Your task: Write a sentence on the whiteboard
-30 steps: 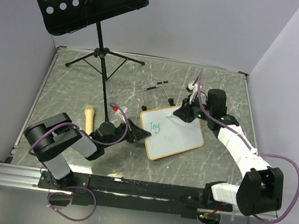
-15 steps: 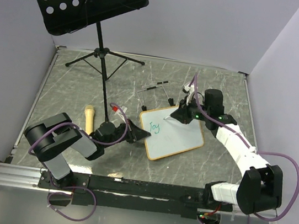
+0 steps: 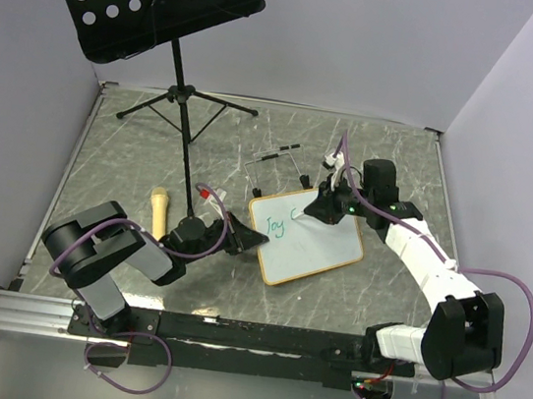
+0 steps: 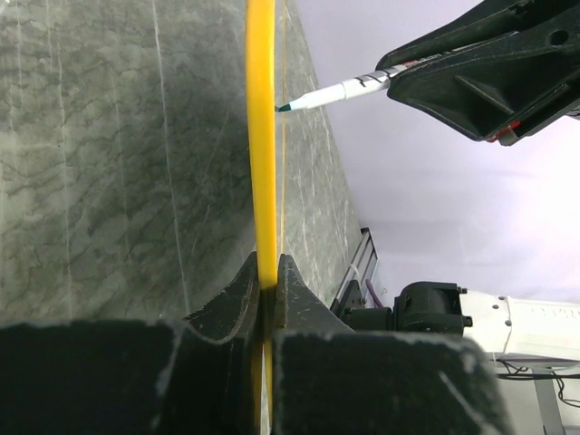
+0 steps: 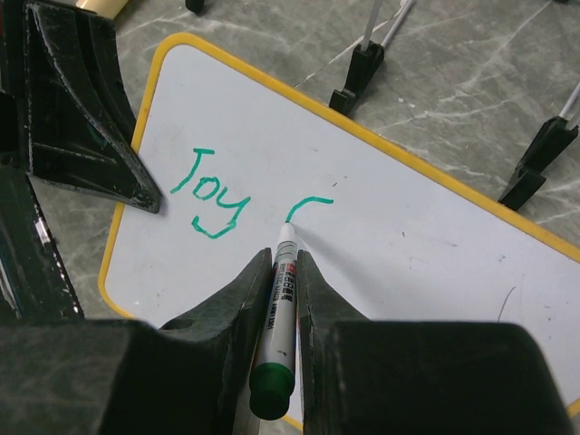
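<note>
Whiteboard (image 3: 312, 246): mid-table, nearer the right edge; left pincer (image 3: 253, 241) clamped on its left rim. Green marker (image 5: 282, 276): clamped in right pincer (image 3: 317, 209); fresh curved stroke (image 5: 306, 207) now follows "Joy", so second word begun, sentence unfinished.

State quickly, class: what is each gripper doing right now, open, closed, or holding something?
Left gripper: closed on the frame of the whiteboard.
Right gripper: closed on the green marker, its tip at the board.

The whiteboard (image 3: 317, 251), yellowish-framed with rounded corners, stands propped askew at a slant on the grey table (image 3: 134, 151), bearing green "Joy" and a curved stroke, perhaps a "c".
</note>
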You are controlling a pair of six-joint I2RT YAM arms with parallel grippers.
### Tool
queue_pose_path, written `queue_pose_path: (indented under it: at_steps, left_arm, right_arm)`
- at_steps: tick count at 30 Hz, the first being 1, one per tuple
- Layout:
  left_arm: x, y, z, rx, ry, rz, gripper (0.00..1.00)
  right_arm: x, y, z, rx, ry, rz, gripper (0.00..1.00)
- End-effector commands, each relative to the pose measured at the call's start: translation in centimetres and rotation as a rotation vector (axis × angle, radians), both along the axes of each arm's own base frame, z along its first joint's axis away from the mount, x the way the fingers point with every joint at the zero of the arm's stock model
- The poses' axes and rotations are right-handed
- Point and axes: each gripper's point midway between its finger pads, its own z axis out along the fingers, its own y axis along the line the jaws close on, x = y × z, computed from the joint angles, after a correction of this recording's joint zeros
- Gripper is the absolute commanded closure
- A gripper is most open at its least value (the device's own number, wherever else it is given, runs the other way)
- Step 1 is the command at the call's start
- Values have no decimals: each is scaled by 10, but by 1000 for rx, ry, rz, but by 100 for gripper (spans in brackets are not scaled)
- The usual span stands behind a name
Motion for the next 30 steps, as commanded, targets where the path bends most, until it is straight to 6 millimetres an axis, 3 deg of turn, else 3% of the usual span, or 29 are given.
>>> queue_pose_path:
  at_steps: [1, 30]
  left_arm:
    - [3, 2, 100, -261, -282, 14, 99]
    - [15, 8, 97, -274, -270, 38, 99]
  right_arm:
    - [3, 1, 8, -12, -28, 24, 100]
    - [-12, 6, -1, 13, 52, 94, 100]
